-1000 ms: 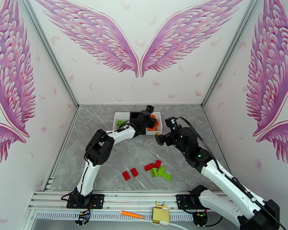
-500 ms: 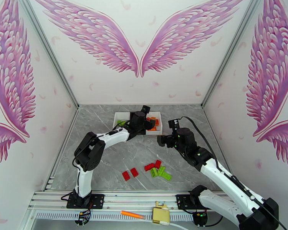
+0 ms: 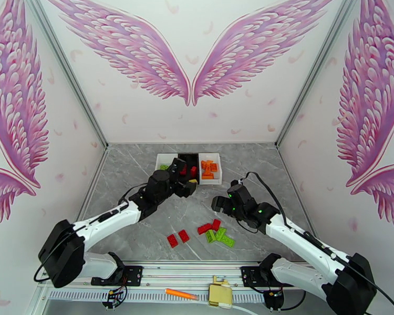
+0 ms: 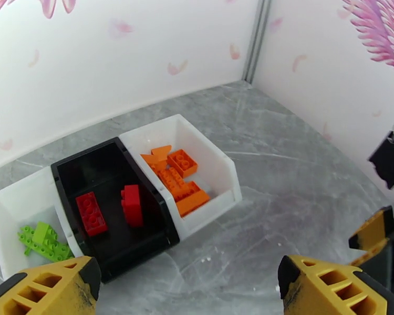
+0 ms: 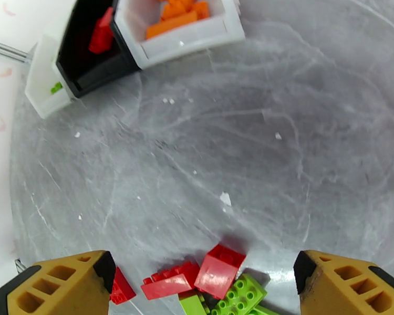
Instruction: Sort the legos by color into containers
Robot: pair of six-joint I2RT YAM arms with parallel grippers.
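**Top view.** Left gripper (image 3: 189,185): jaws spread wide, nothing between them. It hangs over the table (image 3: 144,216), just at 6 o'clock of the black tray (image 3: 188,156). Right gripper (image 3: 222,199): jaws also wide, empty, at 5 o'clock of the right white tray (image 3: 217,159) and 12 o'clock of the loose bricks.
- The three trays sit side by side, touching, at 12 o'clock on the table, with the left white tray (image 3: 159,161) at the 9 o'clock end.
- Loose red bricks lie at 6 o'clock: one pair (image 3: 177,238), then two more at their 2 o'clock.
- Loose green bricks (image 3: 221,237) lie against those two.
- An orange stick (image 3: 181,294) lies on the front rail, off the table.

**Left wrist view.** Left gripper (image 4: 189,284): both yellow fingers (image 4: 44,287) stand far apart with bare table between them.
- Black tray (image 4: 110,153) at 10 o'clock holds two sorted red bricks (image 4: 92,213), lying apart.
- Right white tray (image 4: 218,158) holds a heap of orange bricks (image 4: 178,177).
- Left white tray (image 4: 8,206) holds sorted green bricks (image 4: 39,242).

**Right wrist view.** Right gripper (image 5: 205,287): fingers wide, gripping nothing.
- Loose red bricks (image 5: 220,269) and loose green bricks (image 5: 239,295) lie bunched at 6 o'clock, between the fingers.
- The trays lie at 11 o'clock, well apart from the gripper.
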